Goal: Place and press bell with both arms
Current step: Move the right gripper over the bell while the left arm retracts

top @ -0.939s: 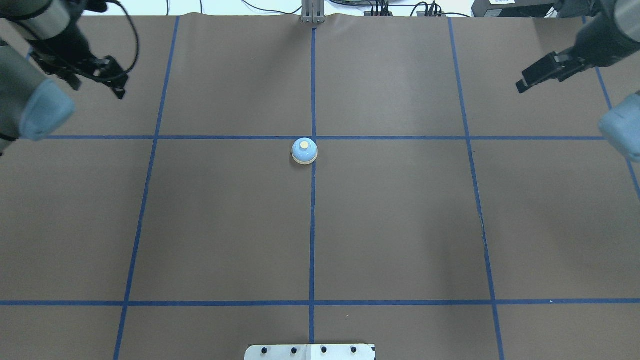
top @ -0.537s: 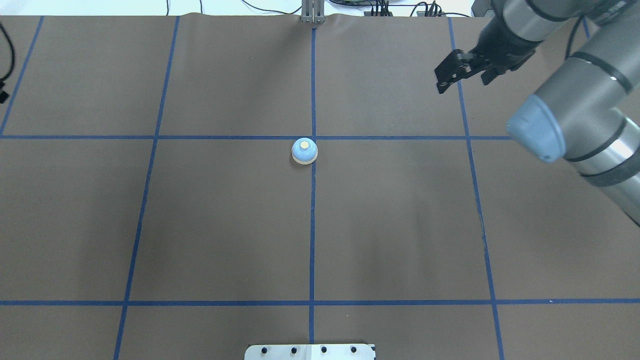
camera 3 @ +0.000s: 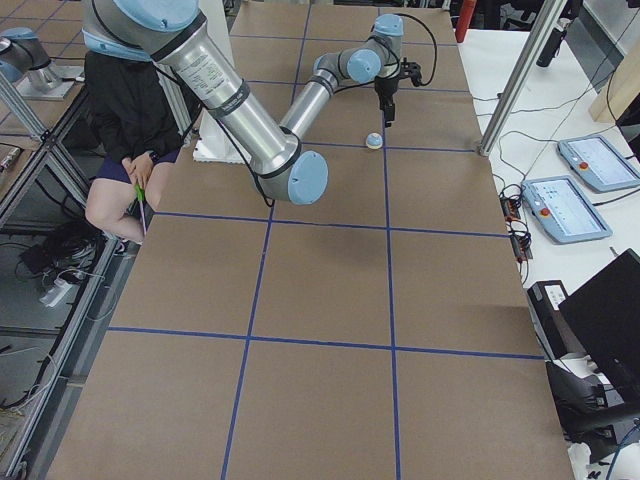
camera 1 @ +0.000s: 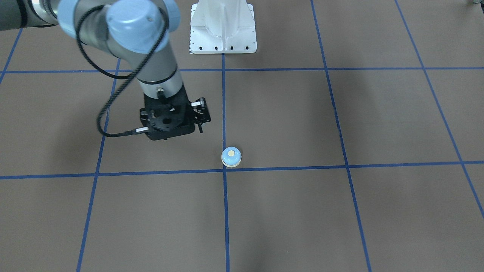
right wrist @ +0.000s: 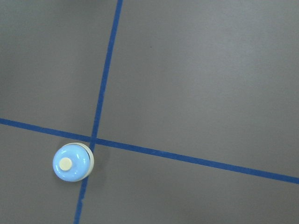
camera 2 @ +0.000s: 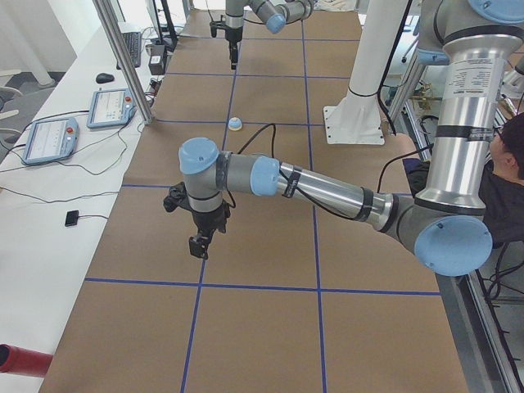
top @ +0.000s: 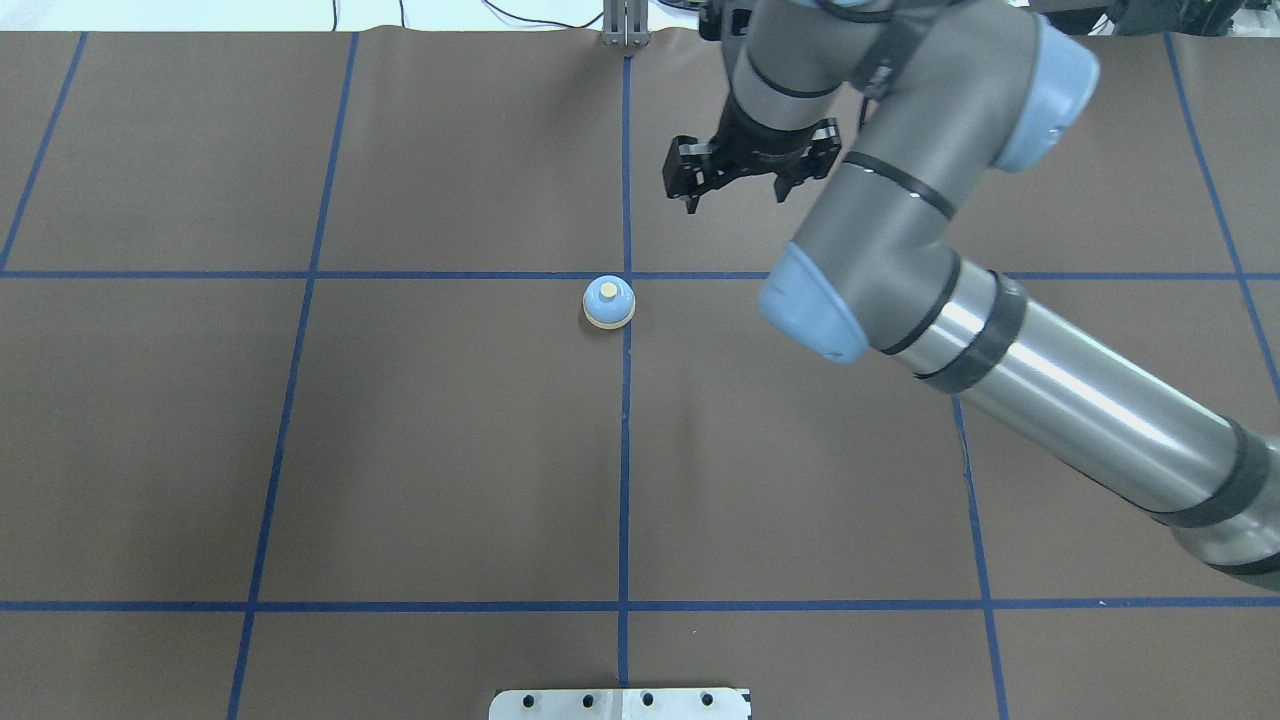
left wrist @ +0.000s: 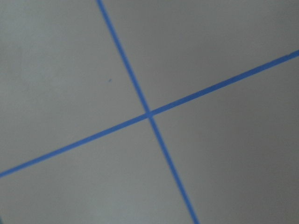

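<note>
Overhead exterior has the bell [top: 609,302] upright on the brown table [top: 420,450], cream button up. It sits at 7 o'clock of a crossing of the blue tape lines [top: 624,470] near the table's middle, and its base ring touches the lengthwise line. My right tool [top: 742,185] hangs above the table between 1 and 2 o'clock from the bell, apart from it. It points down, with its two fingers spread wide and nothing between them. From the front-facing camera across the table, that tool is at about 10 o'clock from the bell. My right wrist camera catches the bell at 8 o'clock of its picture, right beside the tape crossing. My left tool [camera 2: 199,237] shows only in the exterior left view, hanging over the table at the end of my left arm [camera 2: 327,190]. The bell is well apart from it, just past 12 o'clock. From that view I cannot tell whether the left tool is wide or narrow. My left wrist camera looks down on a tape crossing.
</note>
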You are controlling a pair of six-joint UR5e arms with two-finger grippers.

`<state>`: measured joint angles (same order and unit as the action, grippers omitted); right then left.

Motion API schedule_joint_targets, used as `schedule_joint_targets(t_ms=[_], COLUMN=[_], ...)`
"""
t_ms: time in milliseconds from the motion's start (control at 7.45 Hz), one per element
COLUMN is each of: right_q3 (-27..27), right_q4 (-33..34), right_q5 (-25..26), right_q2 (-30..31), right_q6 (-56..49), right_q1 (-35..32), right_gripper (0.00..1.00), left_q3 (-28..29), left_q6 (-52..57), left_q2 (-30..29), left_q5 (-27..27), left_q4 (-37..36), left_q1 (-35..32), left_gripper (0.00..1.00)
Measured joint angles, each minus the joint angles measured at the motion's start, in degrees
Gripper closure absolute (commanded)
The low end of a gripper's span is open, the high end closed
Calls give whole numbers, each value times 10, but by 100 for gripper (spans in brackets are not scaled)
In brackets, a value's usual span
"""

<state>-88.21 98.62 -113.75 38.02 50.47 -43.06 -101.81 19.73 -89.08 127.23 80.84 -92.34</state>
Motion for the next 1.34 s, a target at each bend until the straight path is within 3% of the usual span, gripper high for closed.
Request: schedule_joint_targets(t_ms=[134,268,805,1341], right_q3=[59,108,172,211], right_q4=[-26,-64,-107,-152], right_q5=[17,24,29,32], right_q2=[-34,-51,-62,-70], right_q6=[16,31,57,67], right_q1=[17,30,66,78], right_gripper=[82,100,100,100], left_q3=[2,5,11,5], left_q6=[5,8,0,-23], left_q2=[40,73,150,159], left_q5=[1,1,58,76], left_q4=[39,74,105,105], left_q1=[-15,-23,-38,-38], left_gripper=[0,0,0,0])
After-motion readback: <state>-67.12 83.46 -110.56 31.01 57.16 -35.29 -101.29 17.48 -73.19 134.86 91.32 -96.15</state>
